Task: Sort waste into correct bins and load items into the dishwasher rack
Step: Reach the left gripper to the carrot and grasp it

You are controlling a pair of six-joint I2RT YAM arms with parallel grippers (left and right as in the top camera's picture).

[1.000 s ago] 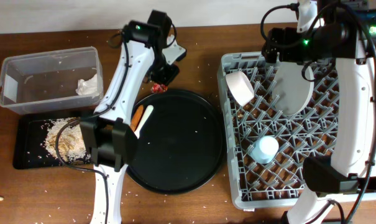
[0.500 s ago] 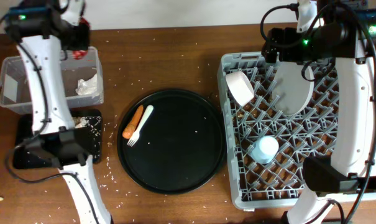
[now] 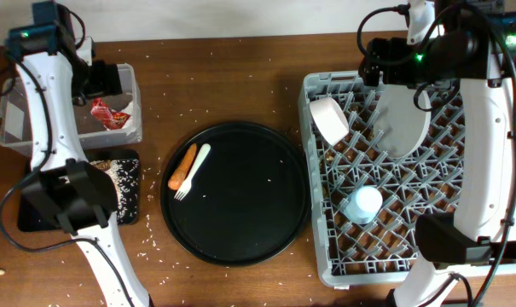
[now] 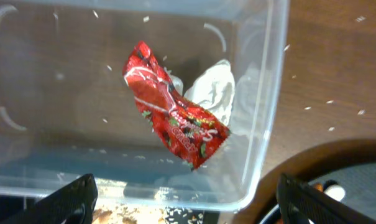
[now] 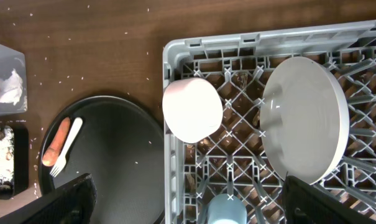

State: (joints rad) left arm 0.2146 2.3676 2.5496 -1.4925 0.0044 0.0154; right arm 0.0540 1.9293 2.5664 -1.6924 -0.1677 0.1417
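Observation:
My left gripper [image 4: 188, 210] hangs open over the clear tub [image 3: 14, 145]. Free of its fingers, the red-and-white wrapper [image 4: 175, 115] is inside the tub beside the white tissue [image 4: 214, 93]. Pale grains [image 3: 121, 175] cover the shallow black tray [image 3: 31, 217] below the tub. The orange carrot [image 3: 182, 166] and white fork [image 3: 194, 169] lie on the round black tray [image 3: 240, 213]. My right gripper [image 5: 197, 206] stands open and empty above the dishwasher rack [image 3: 326, 264], which holds the white bowl [image 5: 192, 110], grey plate [image 5: 306, 118] and blue cup [image 3: 362, 205].
Loose grains are scattered over the brown table around the tub and the round tray. The left arm's base stands in front of the shallow black tray. The right arm arches over the rack's right side.
The left arm swung from beside the round tray to over the clear tub. Its jaws opened and the wrapper now sits in the tub. The right arm has not moved.

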